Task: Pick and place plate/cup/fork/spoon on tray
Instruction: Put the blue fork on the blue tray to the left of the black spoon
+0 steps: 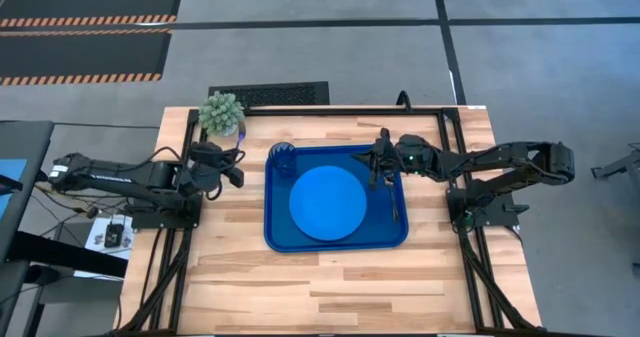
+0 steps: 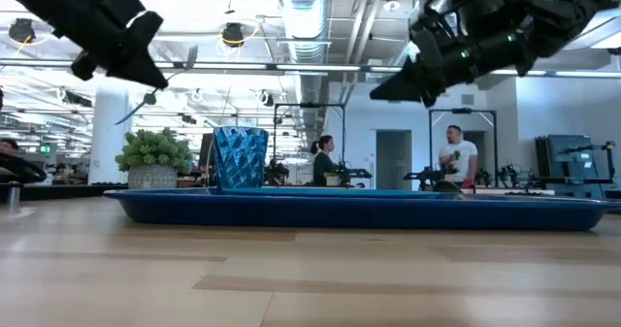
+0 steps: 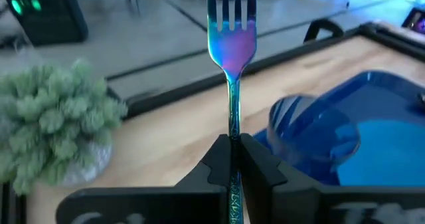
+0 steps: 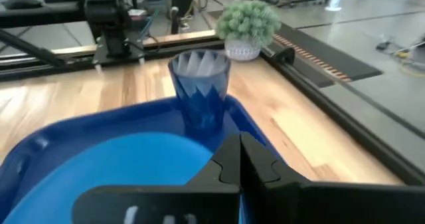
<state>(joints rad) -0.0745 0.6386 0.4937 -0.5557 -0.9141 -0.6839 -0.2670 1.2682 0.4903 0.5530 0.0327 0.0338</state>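
The dark-blue tray (image 1: 278,239) lies mid-table with the light-blue plate (image 1: 327,204) on it. The dark-blue cup (image 1: 282,157) stands in the tray's far left corner. A thin dark spoon (image 1: 394,205) lies along the tray's right side. My left gripper (image 3: 232,141) is shut on the fork (image 3: 232,44), off the tray's left side near the green plant, high above the table. My right gripper (image 4: 232,154) hangs shut over the tray's far right part (image 1: 380,162) with nothing in it. My left gripper pinches the fork's thin handle (image 3: 234,127) between its two fingers. The fork runs crosswise to the fingers, tines pointing away from the gripper and slightly up. It is lifted clear of the table, off the tray's left side.
A small potted green plant (image 1: 221,111) stands at the table's far left, close to my left gripper. Black frame rails (image 1: 185,177) run along the table's left, right and far edges. Bare wood (image 1: 330,287) lies near the front edge. People stand far off in the room.
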